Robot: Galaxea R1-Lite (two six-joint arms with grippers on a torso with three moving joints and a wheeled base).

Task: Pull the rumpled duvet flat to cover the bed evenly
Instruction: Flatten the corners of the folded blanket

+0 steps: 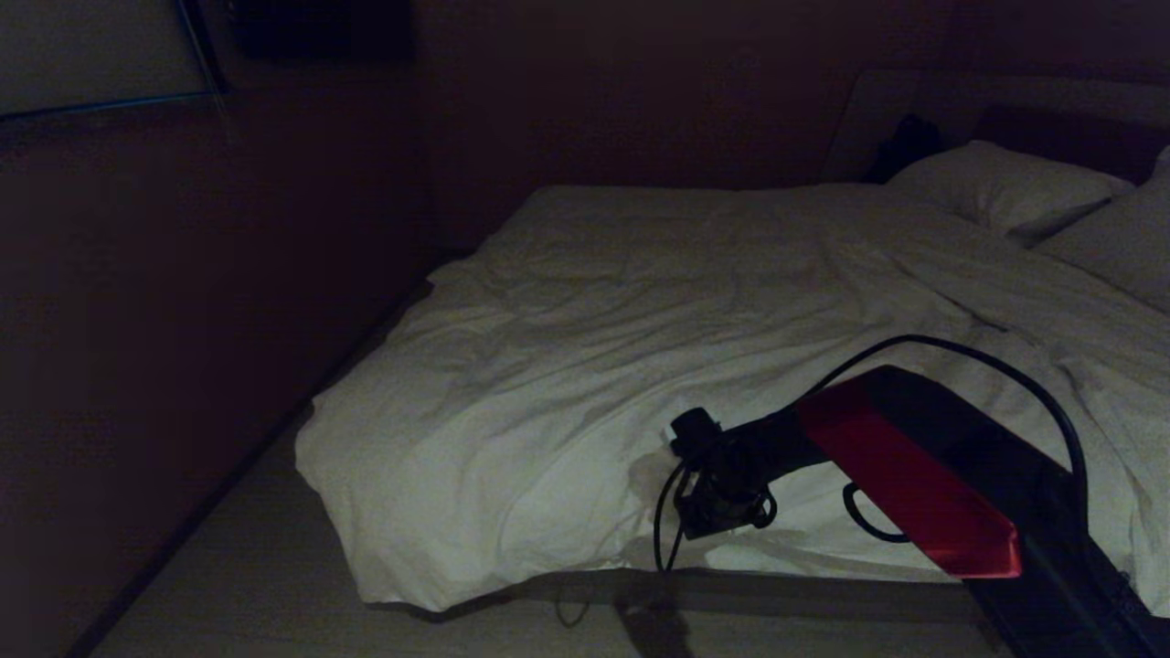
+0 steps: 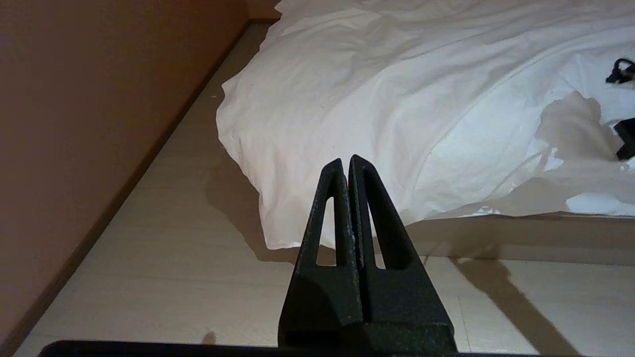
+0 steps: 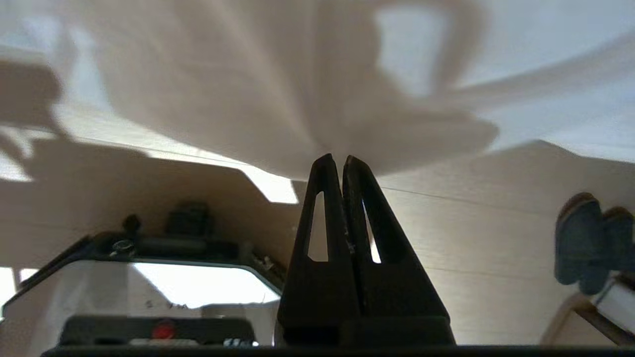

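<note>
The white duvet (image 1: 640,320) lies wrinkled over the bed (image 1: 804,594), and its near corner hangs down to the floor (image 2: 278,208). My right arm reaches in from the lower right to the duvet's near edge. There the right gripper (image 1: 717,516) is mostly hidden under its own wrist. In the right wrist view the right gripper (image 3: 337,158) is shut on the duvet's hem (image 3: 278,89), and folds fan out from the tips. The left gripper (image 2: 346,159) is shut on nothing and hangs over the floor, short of the duvet corner.
Two white pillows (image 1: 1005,187) (image 1: 1115,238) lie at the dark headboard on the far right. A dark wall (image 1: 183,320) runs along the left, with a strip of pale floor (image 1: 256,585) beside the bed. My own base (image 3: 149,282) and a dark blue object (image 3: 590,243) are on the floor below.
</note>
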